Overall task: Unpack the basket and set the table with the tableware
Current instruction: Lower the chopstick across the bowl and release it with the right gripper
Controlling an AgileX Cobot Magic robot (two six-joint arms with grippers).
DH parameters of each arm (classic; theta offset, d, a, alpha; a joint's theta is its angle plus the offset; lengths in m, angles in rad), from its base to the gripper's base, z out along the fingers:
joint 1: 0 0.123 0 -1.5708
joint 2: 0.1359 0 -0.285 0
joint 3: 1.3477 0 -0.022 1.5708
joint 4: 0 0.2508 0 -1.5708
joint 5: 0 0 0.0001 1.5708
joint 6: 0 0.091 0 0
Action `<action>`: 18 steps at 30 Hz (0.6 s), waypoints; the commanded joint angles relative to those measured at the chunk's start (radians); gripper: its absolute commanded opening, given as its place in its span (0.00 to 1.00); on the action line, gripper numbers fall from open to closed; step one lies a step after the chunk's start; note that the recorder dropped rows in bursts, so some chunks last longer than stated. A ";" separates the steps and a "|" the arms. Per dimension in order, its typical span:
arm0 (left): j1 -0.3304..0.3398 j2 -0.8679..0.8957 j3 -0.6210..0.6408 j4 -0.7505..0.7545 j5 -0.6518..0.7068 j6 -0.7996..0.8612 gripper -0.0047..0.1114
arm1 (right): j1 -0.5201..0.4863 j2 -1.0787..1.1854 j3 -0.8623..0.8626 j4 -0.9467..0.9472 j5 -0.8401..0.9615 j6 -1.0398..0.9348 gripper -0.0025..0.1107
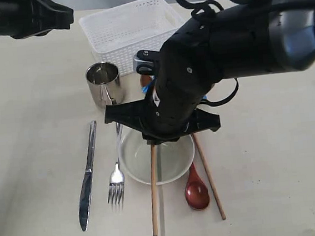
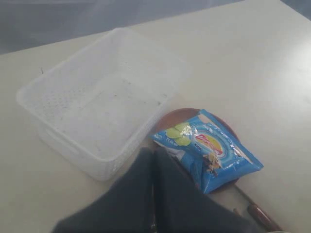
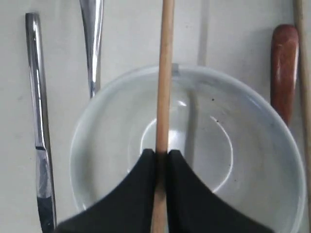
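My right gripper (image 3: 162, 154) is shut on a wooden chopstick (image 1: 153, 193), holding it over the cream bowl (image 1: 133, 164) near the table's front. The chopstick (image 3: 164, 73) runs straight across the bowl (image 3: 243, 145). A second chopstick (image 1: 209, 175) lies on the table (image 1: 273, 157) right of the bowl, beside the reddish-brown spoon (image 1: 196, 191). Left of the bowl lie the fork (image 1: 116, 180) and the knife (image 1: 87, 180). The steel cup (image 1: 104, 83) stands behind them. The white basket (image 1: 129, 28) sits empty at the back. My left gripper (image 2: 153, 154) is shut, empty, high up to the left of the basket.
A blue chip bag (image 2: 209, 148) lies on the round brown plate (image 2: 171, 118), right next to the basket. My right arm (image 1: 239, 37) spans the middle of the exterior view and hides the plate and bag there. The left arm (image 1: 19, 17) hangs at the back left.
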 commanded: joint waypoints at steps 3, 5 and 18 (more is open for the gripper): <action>0.002 -0.007 0.009 0.002 -0.002 -0.002 0.04 | -0.041 0.014 -0.006 -0.032 -0.077 0.006 0.02; 0.002 -0.007 0.009 0.002 -0.002 -0.002 0.04 | -0.058 0.023 -0.006 -0.027 -0.078 -0.002 0.02; 0.002 -0.007 0.009 0.002 -0.002 0.000 0.04 | -0.060 0.028 -0.006 -0.027 -0.102 -0.031 0.02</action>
